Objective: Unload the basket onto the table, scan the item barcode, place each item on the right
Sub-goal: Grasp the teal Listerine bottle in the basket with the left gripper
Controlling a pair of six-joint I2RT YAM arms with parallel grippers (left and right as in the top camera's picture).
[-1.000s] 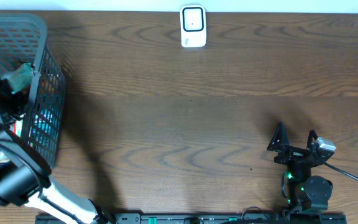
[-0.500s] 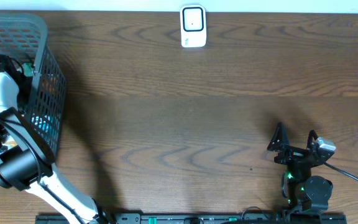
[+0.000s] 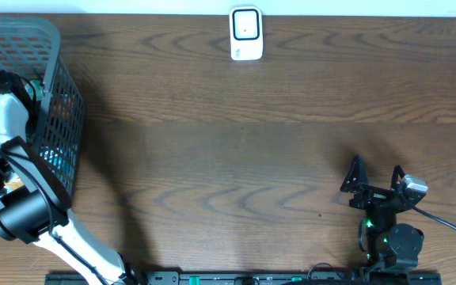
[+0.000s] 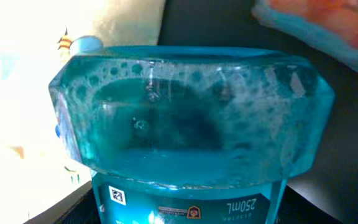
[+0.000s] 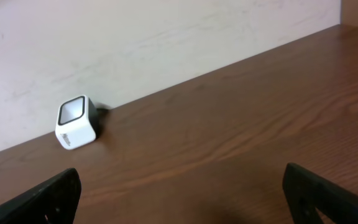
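Observation:
A teal, see-through bottle (image 4: 191, 130) with a label reading 250mL fills the left wrist view, very close to the camera. My left gripper (image 3: 6, 85) reaches down into the black mesh basket (image 3: 60, 134) at the far left. Its jaws have closed partway, most likely on the bottle. The white barcode scanner (image 3: 245, 33) stands at the table's far edge, also seen in the right wrist view as the scanner (image 5: 76, 122). My right gripper (image 3: 375, 174) rests open and empty near the front right.
Other packages lie in the basket beside the bottle: an orange and blue one (image 4: 328, 25) and a pale one (image 4: 123, 25). Brown wooden tabletop (image 3: 236, 158) stretches between basket, scanner and right arm. A pale wall (image 5: 135, 37) rises behind the scanner.
The left arm has pushed deeper into the basket toward its back and now partly covers the green item that showed a second ago. The right arm has not moved.

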